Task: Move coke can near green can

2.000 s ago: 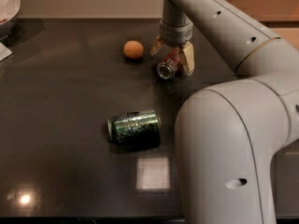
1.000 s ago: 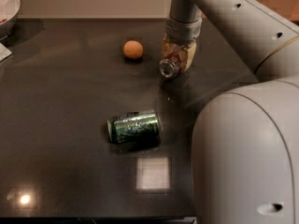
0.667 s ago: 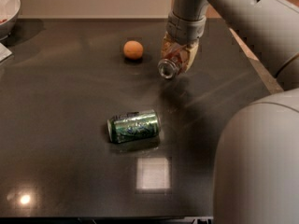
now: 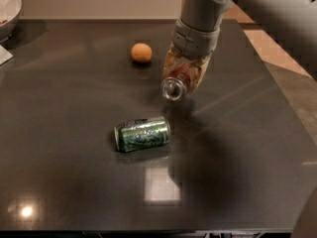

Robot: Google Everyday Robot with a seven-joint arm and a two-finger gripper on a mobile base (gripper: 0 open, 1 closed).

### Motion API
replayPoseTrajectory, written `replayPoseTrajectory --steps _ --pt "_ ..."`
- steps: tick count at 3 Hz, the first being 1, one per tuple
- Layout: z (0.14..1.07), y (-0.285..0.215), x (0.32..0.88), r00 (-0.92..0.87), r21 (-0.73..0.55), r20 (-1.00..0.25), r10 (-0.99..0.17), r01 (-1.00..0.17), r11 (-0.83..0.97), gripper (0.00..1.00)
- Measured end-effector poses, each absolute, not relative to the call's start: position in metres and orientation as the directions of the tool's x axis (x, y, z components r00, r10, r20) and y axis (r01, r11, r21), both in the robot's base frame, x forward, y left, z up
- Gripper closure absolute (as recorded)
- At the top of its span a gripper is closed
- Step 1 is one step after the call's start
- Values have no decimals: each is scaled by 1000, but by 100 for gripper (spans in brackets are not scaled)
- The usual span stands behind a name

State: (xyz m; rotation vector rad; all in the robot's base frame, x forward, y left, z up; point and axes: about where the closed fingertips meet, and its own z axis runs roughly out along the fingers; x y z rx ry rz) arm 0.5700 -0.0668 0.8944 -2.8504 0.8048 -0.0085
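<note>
The green can (image 4: 142,134) lies on its side on the dark table (image 4: 74,108), a little left of the middle. My gripper (image 4: 184,76) hangs above the table, up and to the right of the green can. It is shut on the coke can (image 4: 176,85), which is tilted with its silver end facing the camera; the fingers hide most of its dark-red body. The coke can is held off the table surface, apart from the green can.
An orange fruit (image 4: 141,53) sits on the table left of the gripper. A white bowl (image 4: 7,9) stands at the far left corner, with a pale flat object (image 4: 4,56) below it. The table's right edge (image 4: 277,88) borders a lighter floor.
The gripper with the coke can has moved toward the camera and slightly up, closer to the green can. The arm's bulk has left the right foreground. The green can and the fruit have not moved.
</note>
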Motion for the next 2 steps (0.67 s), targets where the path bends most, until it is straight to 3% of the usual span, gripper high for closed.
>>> replayPoseTrajectory --steps 2 --pt "882 -48 540 875 -164 -80 -477 -483 -860 100"
